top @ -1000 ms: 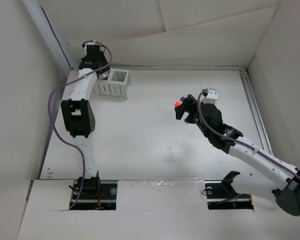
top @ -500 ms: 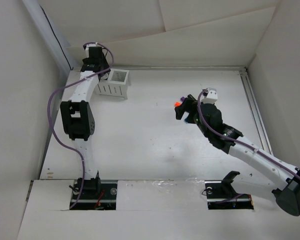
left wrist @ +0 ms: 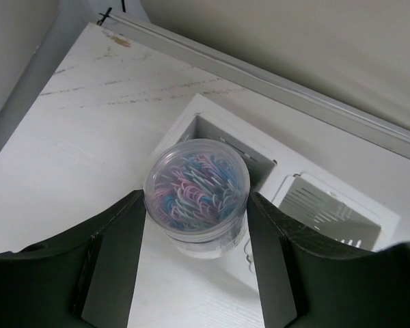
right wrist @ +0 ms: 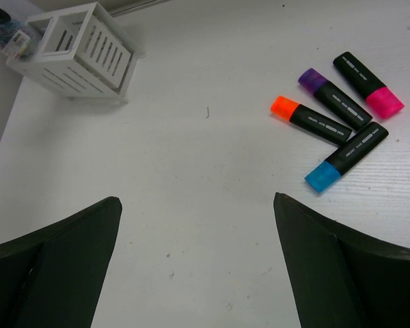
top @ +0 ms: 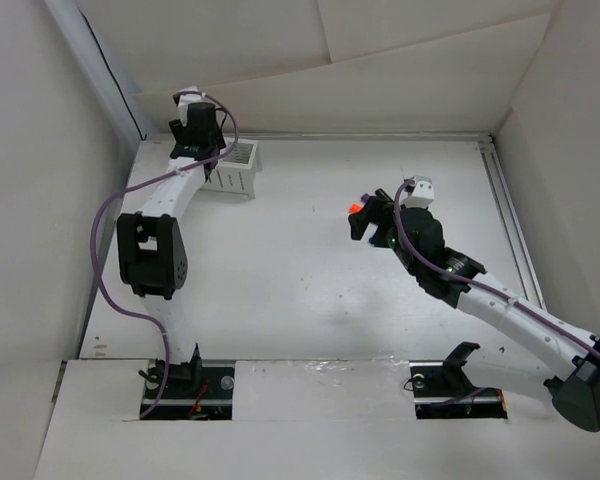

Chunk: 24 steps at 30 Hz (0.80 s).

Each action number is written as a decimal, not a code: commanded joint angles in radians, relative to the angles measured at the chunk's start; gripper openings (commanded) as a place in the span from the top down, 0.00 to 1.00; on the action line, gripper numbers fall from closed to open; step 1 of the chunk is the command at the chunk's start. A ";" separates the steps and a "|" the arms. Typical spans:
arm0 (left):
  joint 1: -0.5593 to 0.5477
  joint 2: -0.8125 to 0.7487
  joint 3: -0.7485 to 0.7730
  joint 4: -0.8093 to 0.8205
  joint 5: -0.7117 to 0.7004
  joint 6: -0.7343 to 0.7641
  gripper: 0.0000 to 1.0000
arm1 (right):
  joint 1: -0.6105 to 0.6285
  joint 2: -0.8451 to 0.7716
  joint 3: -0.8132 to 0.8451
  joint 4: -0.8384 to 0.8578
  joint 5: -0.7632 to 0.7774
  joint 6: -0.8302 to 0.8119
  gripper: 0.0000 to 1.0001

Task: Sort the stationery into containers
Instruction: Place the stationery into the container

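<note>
1. At 11 o'clock of the table (top: 300,300), seen from above: left gripper (top: 210,155) over the white organiser (top: 238,182), close to the back wall
2. In the left wrist view, jaws clamped on both sides of a clear round tub (left wrist: 197,188) packed with pink, blue and white paper clips
3. Tub directly over the organiser's compartment at 11 o'clock of that view, base about level with the rim; impossible to tell whether touching it
4. Second compartment at 4 o'clock of the tub, slotted wall visible inside
5. Right gripper (right wrist: 195,205) hovering at 3 o'clock of the table's centre, jaws wide apart, only bare table between them
6. At 2 o'clock in the right wrist view, four markers lying flat in a tight cluster: orange-capped highlighter (right wrist: 311,119) and purple-capped highlighter (right wrist: 330,96) side by side and parallel
7. Pink-capped highlighter (right wrist: 367,83) at 2 o'clock of the purple one; blue-capped highlighter (right wrist: 347,156) at 5 o'clock of the orange one, lying crosswise, black end just beside the orange one's black end
8. Organiser at 10 o'clock in the same view, upright, well apart from the highlighters
9. From above, the orange cap, the purple cap and a bit of the blue cap visible beside the right gripper; the pink marker hidden under the arm
</note>
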 commanded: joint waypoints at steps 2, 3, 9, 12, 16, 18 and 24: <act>-0.002 -0.061 -0.035 0.143 -0.071 0.033 0.77 | 0.010 -0.013 0.046 0.039 -0.004 -0.010 0.01; -0.002 -0.061 -0.047 0.143 -0.071 0.033 0.77 | 0.010 -0.013 0.046 0.039 -0.004 -0.010 0.01; -0.002 -0.070 -0.058 0.189 -0.091 0.042 0.77 | 0.010 -0.013 0.046 0.039 -0.004 -0.010 0.01; -0.012 -0.079 -0.070 0.214 -0.100 0.042 0.77 | 0.010 -0.013 0.046 0.039 -0.004 -0.010 0.01; -0.033 -0.079 -0.091 0.279 -0.135 0.079 0.77 | 0.010 -0.013 0.046 0.039 -0.004 -0.010 0.01; -0.033 -0.088 -0.125 0.319 -0.157 0.109 0.77 | 0.010 -0.013 0.046 0.039 -0.004 -0.010 0.01; -0.045 -0.054 -0.125 0.367 -0.166 0.120 0.77 | 0.010 -0.013 0.046 0.039 -0.004 -0.010 0.01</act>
